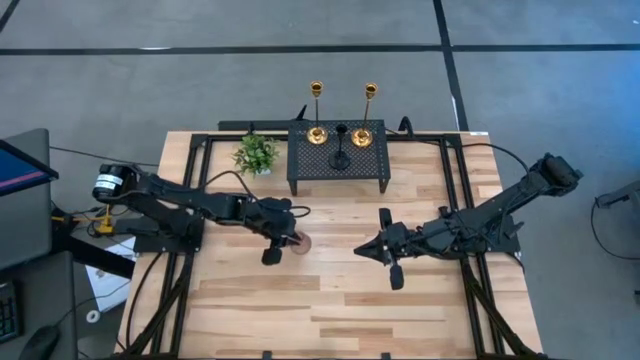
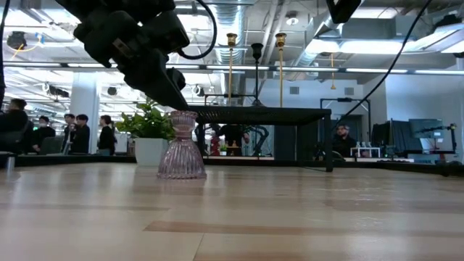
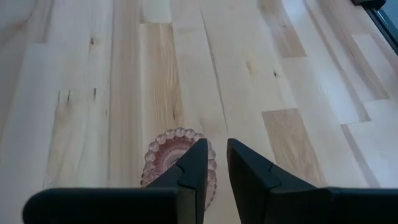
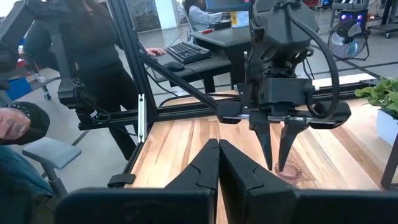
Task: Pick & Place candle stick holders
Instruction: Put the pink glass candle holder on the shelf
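One pink candle holder [image 1: 299,243] directly beneath left gripper [image 1: 285,238]

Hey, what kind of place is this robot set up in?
Probably an open robotics lab or shared office: behind the light wooden table, exposed ceiling ducts, a desk with a black keyboard, and people standing in the background.

Left tool [image 1: 283,240] points down, fingers slightly parted; right tool [image 1: 385,247] hovers above mid-table, fingers closed together.
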